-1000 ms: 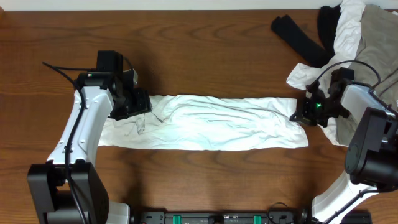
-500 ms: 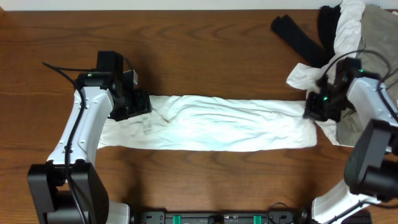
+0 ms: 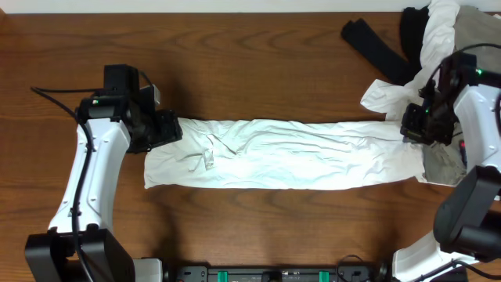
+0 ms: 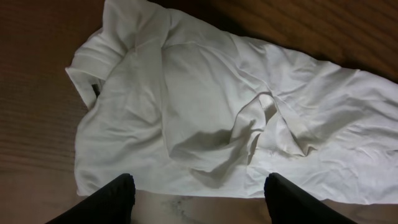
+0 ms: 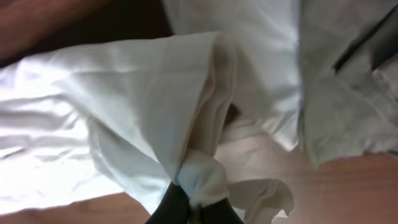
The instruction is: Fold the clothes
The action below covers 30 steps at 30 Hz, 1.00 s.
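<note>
Garment: the white garment (image 3: 282, 153) lies on the table (image 3: 258, 70), pulled out into a long band running left to right across the middle.
Garment surface: wrinkled along its length; the lower edge is fairly straight, the upper edge is uneven. The left wrist view shows a raised, crumpled fold near the centre of that end.
Left gripper: the left gripper (image 3: 163, 130) sits at the upper left corner of the band. In its wrist view the two fingers (image 4: 118, 199) stand well apart, with the cloth lying slack on the wood ahead of them. Nothing is pinched.
Right gripper: the right gripper (image 3: 413, 129) is at the far right end. In its wrist view the jaws are closed on a bunched knot of the white fabric, which fans upward from the pinch.
Right end: this end of the band overlaps a grey cloth (image 3: 446, 160) lying beneath it.
Other items: a heap of clothes (image 3: 450, 31) of white and grey sits in the far right corner; a black garment (image 3: 376, 43) lies just beside it, apart from the band.
</note>
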Tool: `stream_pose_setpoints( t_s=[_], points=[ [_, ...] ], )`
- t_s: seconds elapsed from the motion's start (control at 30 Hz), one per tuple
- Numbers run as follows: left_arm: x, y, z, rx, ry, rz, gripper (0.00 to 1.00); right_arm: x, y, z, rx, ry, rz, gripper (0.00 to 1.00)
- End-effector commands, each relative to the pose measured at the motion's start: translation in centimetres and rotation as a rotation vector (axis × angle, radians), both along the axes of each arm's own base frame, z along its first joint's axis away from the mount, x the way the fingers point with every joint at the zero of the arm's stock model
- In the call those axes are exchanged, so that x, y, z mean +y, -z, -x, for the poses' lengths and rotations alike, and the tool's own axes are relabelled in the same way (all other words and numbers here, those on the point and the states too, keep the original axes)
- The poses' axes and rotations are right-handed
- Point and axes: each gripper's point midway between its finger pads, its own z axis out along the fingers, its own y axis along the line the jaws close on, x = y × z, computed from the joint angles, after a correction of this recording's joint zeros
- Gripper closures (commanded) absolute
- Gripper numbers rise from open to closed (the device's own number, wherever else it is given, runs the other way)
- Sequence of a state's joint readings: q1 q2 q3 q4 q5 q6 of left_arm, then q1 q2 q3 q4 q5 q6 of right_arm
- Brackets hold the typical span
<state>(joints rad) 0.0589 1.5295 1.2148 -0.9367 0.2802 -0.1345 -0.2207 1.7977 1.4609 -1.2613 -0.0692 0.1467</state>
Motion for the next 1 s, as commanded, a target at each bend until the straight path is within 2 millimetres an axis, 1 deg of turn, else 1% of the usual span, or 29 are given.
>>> stream_pose_setpoints(
  t_s=[0.0,0.17,0.27,0.33,0.53,0.73,0.97],
  points=[
    [0.3,0.0,0.2,0.003,-0.009,-0.011,0.3,3.4,-0.9,-0.4,-0.002,-0.024,-0.008,0.99],
    [0.3,0.0,0.3,0.008,-0.008,-0.01,0.3,8.9,-0.8,-0.8,-0.008,-0.087,-0.006,0.99],
    [0.3,0.0,0.3,0.01,-0.008,-0.01,0.31,11.7,-0.9,-0.8,-0.021,-0.115,-0.007,0.99],
    [0.3,0.0,0.3,0.01,-0.008,-0.01,0.3,14.0,-0.8,-0.9,-0.037,-0.126,-0.01,0.99],
    [0.3,0.1,0.6,0.019,-0.008,-0.01,0.3,19.4,-0.5,-1.1,-0.089,-0.164,-0.029,0.99],
    [0.3,0.1,0.8,0.031,-0.008,-0.009,0.3,23.9,0.7,-1.4,-0.128,-0.22,-0.055,0.99],
    [0.3,0.2,0.9,0.034,-0.008,-0.009,0.3,27.7,0.8,-1.4,-0.187,-0.271,-0.09,0.99]
  ],
)
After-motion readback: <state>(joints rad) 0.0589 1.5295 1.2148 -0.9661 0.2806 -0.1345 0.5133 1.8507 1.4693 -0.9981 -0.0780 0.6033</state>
